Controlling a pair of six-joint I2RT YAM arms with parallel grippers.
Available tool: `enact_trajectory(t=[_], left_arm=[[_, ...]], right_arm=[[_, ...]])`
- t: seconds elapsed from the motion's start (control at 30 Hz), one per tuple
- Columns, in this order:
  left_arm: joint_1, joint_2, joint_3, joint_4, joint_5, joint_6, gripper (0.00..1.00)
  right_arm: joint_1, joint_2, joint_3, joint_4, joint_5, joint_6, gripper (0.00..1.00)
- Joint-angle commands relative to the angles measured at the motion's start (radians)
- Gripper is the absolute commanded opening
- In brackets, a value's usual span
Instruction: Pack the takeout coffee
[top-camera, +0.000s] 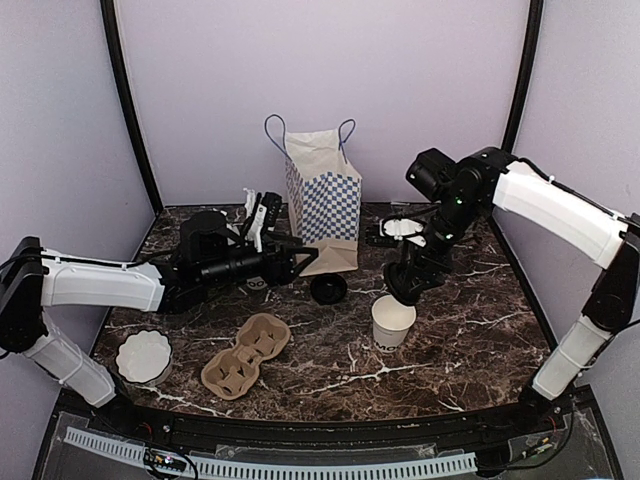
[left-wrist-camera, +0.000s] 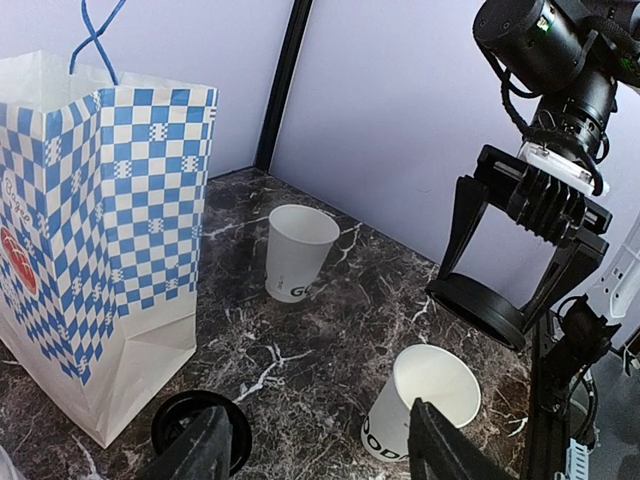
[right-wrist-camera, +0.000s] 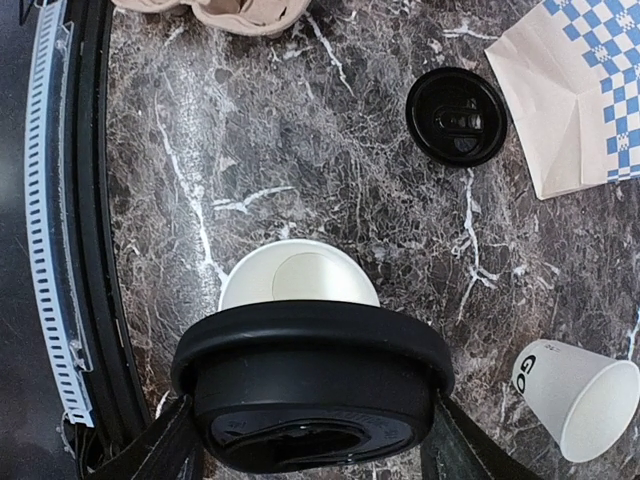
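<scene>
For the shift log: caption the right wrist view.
Right gripper holds a round black plastic lid above an open white paper cup; a second black lid lies on the marble table.

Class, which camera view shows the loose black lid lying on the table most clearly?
The right wrist view: the loose lid lies fully visible from above. The left wrist view shows it partly behind a finger; the top view shows it small.

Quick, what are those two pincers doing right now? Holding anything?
Left pincer: open, holding nothing.
Right pincer: closed on a black lid, above a lidless white cup.
</scene>
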Motion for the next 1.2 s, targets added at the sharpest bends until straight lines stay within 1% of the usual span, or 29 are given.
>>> enact_trajectory(t=[0.0,0.17,0.47,1.03,1.17], left_arm=[[-0.004,-0.038,-0.023,0.007,-0.011,0.013,0.62],[-0.003,-0.04,-0.025,0.012,-0.013,0.012,0.62],[-0.003,-0.033,-0.039,0.044,-0.013,0.02,0.62],[-0.002,-0.02,-0.051,0.057,-0.012,0.024,0.62],[-0.003,-0.014,-0.053,0.059,-0.011,0.022,0.62]], right_arm=[[0.03,0.034,-0.007,-0.028,0.092,-0.014,0.6],[0.058,0.071,-0.007,-0.041,0.115,-0.014,0.59],[0.082,0.117,-0.004,-0.055,0.108,-0.014,0.59],[0.095,0.172,0.011,-0.063,0.102,-0.01,0.59],[0.101,0.185,0.018,-0.061,0.099,-0.002,0.61]])
